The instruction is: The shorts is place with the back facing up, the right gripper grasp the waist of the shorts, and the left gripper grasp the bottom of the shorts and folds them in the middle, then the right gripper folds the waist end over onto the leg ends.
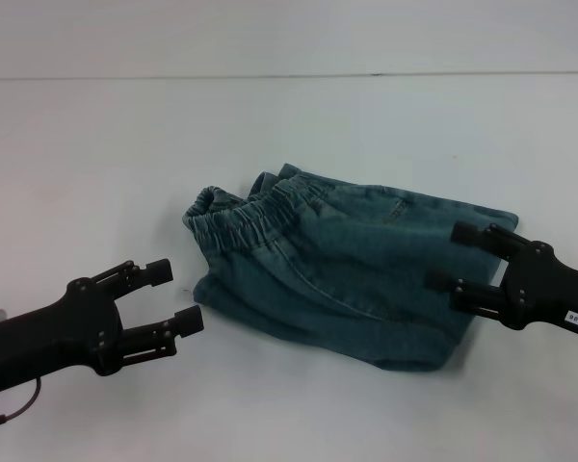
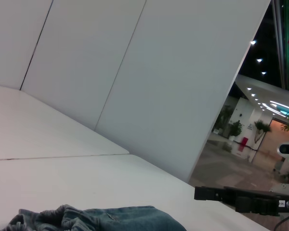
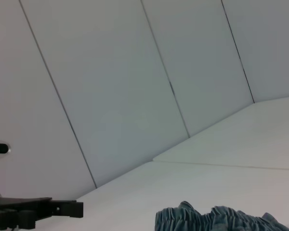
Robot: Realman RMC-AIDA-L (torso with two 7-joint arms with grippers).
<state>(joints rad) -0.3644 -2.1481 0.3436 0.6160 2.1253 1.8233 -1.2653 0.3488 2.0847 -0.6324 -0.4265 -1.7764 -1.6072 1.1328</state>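
Observation:
The shorts [image 1: 347, 274] lie folded lengthwise in the middle of the white table, blue-green denim. The waist of the shorts [image 1: 246, 219], a gathered elastic band, is at the left end. The leg ends [image 1: 459, 332] are at the right end. My right gripper [image 1: 448, 257] is open, its two fingers over that right end. My left gripper [image 1: 180, 298] is open at the lower left, just short of the shorts' left corner, holding nothing. In the left wrist view, the shorts [image 2: 106, 217] and the right gripper [image 2: 204, 193] show. The right wrist view shows the shorts [image 3: 216, 219] and the left gripper [image 3: 72, 208].
The white table [image 1: 96, 164] runs back to a white wall [image 1: 289, 34]. A thin cable [image 1: 10, 409] trails below the left arm at the lower left edge.

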